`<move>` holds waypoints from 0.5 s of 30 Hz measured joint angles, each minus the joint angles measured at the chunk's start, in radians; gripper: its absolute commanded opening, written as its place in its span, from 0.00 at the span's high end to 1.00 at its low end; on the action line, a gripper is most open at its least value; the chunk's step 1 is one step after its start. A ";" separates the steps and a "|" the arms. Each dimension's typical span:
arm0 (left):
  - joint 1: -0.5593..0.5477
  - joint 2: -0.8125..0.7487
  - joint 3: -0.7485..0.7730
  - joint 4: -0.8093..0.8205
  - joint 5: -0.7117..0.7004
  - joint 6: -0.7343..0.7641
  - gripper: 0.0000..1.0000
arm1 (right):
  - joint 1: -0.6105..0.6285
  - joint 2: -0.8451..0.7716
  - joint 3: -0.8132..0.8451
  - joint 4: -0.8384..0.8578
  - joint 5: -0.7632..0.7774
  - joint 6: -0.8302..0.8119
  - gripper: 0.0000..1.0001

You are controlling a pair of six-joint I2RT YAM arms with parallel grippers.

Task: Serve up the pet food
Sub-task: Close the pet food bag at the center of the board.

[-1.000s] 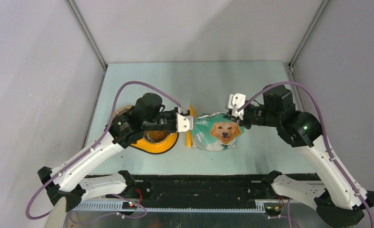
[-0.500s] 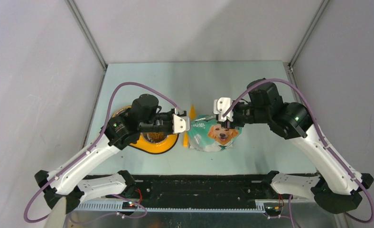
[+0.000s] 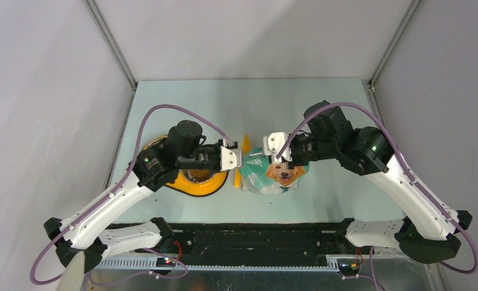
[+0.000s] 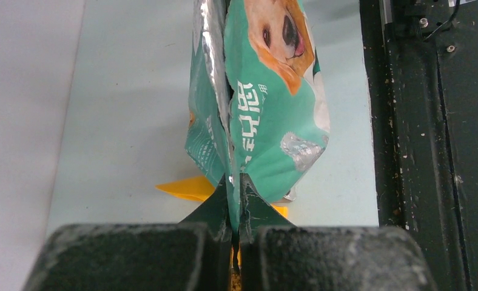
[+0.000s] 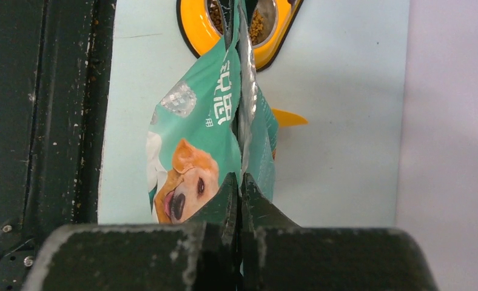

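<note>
A green-and-white foil bag [image 3: 274,173] printed with a golden dog's face is sitting at the middle of the pale green table [image 3: 297,103], and both arms are gripping it from opposite ends.

The left gripper [image 4: 235,185] is reaching in from the bag's left end. Its two black jaws are pressed together on the thin edge of the bag's seam. In the left wrist view the silver lining is showing where the two walls of the bag are gaping slightly just beyond the pinch.

The right gripper [image 5: 239,183] is coming in over the bag's right end. Its jaws are likewise clamped tight on the bag's top edge, with the foil caught between them. Whether the bag's underside is touching the table cannot be told.

The pet food [image 5: 258,25], small brown dry pellets, is lying in a round orange plastic bowl [image 3: 207,185] with a shiny steel insert. The bowl is sitting on the table just to the left of the bag, partly under the left arm's wrist. In the right wrist view the pellets are showing on either side of the bag's far edge.

A flat orange plastic scoop [image 5: 288,117] is lying on the table between the bag and the bowl, its one pointed end and one blunt end poking out beside the bag's left end.
</note>
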 measured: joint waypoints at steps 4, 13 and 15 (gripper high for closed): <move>0.000 -0.001 0.000 -0.003 0.000 0.000 1.00 | 0.012 0.005 0.008 -0.005 0.023 0.030 0.84; -0.001 -0.002 0.000 -0.003 0.008 -0.004 1.00 | 0.094 0.009 -0.004 0.071 0.049 0.082 0.63; -0.001 -0.002 0.000 -0.002 0.008 -0.009 1.00 | 0.108 0.020 -0.007 0.095 0.050 0.090 0.64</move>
